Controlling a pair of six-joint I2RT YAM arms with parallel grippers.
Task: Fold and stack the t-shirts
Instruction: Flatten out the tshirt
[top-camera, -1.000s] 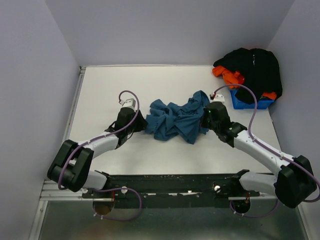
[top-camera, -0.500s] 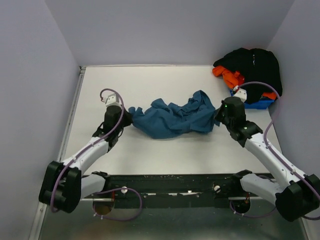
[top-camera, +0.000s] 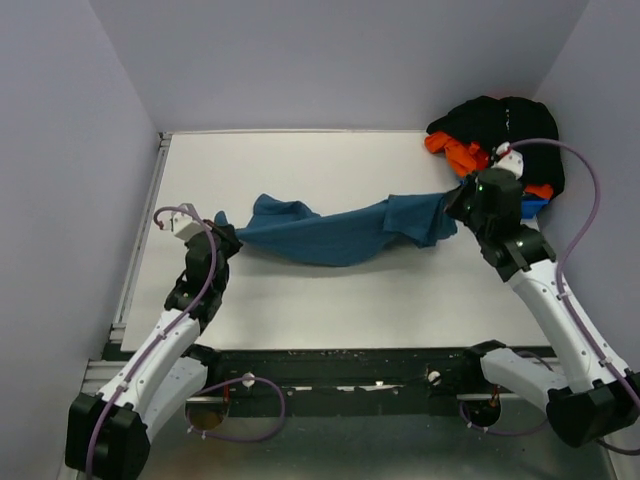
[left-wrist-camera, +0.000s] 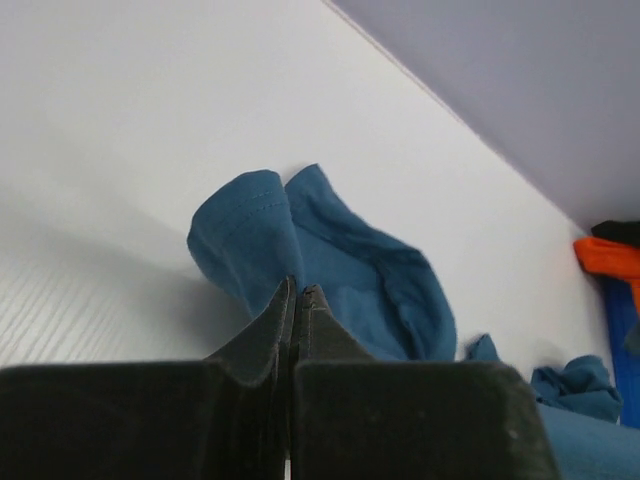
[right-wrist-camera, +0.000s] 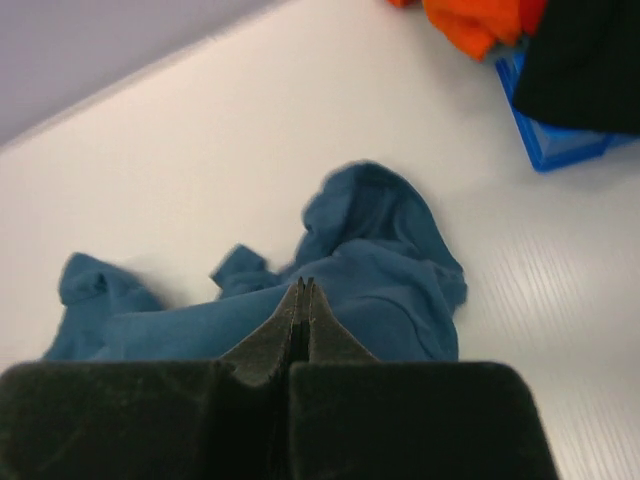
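Observation:
A teal-blue t-shirt (top-camera: 335, 232) is stretched in a long band across the white table between my two grippers. My left gripper (top-camera: 226, 240) is shut on its left end; the left wrist view shows bunched teal cloth (left-wrist-camera: 330, 270) just beyond the closed tips (left-wrist-camera: 300, 292). My right gripper (top-camera: 458, 203) is shut on its right end; the right wrist view shows the shirt (right-wrist-camera: 380, 290) beyond the closed tips (right-wrist-camera: 303, 285). Black (top-camera: 510, 130) and orange (top-camera: 452, 152) t-shirts are heaped at the back right.
The heap of black and orange shirts sits on a small blue plastic bin (top-camera: 500, 208), also in the right wrist view (right-wrist-camera: 555, 135), close behind my right gripper. Purple walls enclose the table on the left, back and right.
Both grippers have moved apart, the left one leftward and the right one toward the back right. The teal shirt has gone from a crumpled clump to a long stretched band.

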